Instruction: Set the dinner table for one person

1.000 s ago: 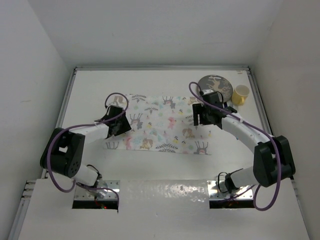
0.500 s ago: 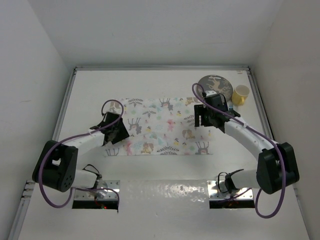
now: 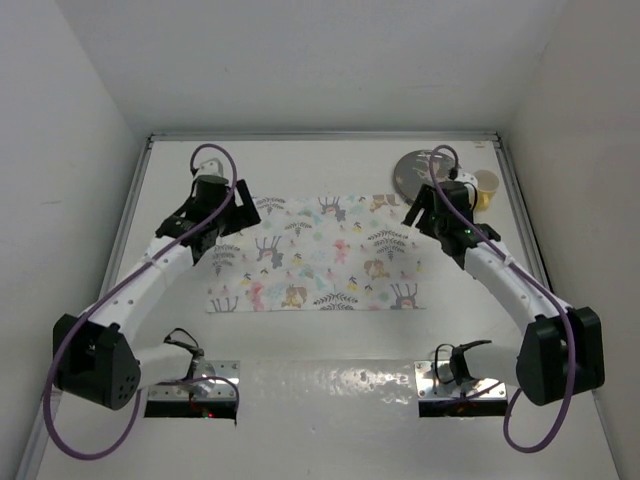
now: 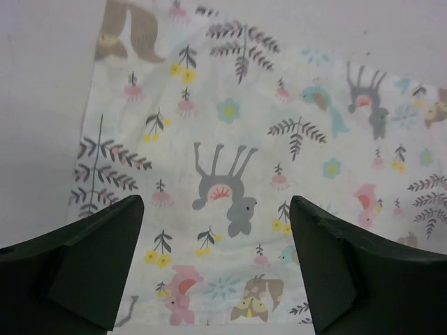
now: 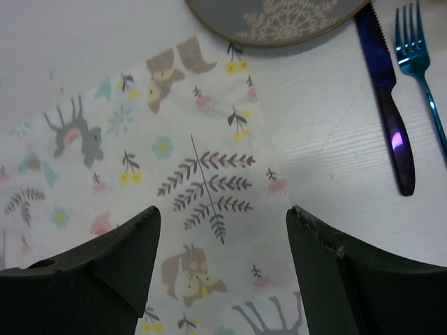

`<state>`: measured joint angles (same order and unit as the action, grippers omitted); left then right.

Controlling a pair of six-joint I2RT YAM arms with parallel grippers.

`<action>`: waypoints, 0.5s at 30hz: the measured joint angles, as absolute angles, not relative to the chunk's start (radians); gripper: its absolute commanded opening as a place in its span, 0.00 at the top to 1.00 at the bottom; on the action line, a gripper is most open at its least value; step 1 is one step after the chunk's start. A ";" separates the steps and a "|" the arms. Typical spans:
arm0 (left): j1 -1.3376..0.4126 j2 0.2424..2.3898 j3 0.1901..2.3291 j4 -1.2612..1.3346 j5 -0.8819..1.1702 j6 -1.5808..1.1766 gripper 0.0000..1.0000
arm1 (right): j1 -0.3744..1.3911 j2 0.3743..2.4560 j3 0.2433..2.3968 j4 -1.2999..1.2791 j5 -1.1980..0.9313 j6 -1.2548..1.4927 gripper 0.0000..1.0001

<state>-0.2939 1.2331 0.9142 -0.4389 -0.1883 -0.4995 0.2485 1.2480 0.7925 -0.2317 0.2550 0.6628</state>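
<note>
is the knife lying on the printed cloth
No, the right wrist view shows the knife on the bare dinner table, apart from the printed cloth, beside the fork.

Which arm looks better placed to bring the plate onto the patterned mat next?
Probably the right. The right end effector, open, hangs over the far right corner of the mat, beside the plate, knife and fork. The left end effector is over the mat's opposite end.

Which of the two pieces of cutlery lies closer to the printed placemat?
The knife, dark bluish with a serrated blade: it lies between the placemat and the lighter blue fork.
</note>
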 measured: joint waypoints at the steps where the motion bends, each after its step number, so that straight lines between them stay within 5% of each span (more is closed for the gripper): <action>1: -0.294 1.213 0.929 -0.438 -0.194 -0.484 0.09 | 0.237 1.248 0.791 -0.217 0.263 0.685 0.25; 5: -0.294 1.121 0.925 -0.435 -0.218 -0.420 0.00 | 0.191 1.246 0.753 -0.139 0.307 0.811 0.22; 15: -0.280 0.981 0.755 -0.400 -0.166 -0.258 0.00 | 0.150 1.388 0.675 0.090 0.439 1.165 0.23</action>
<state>-0.2798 0.9810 0.7547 -0.4000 -0.1658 -0.2577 0.1505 1.3880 0.6750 0.0902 0.4385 1.1652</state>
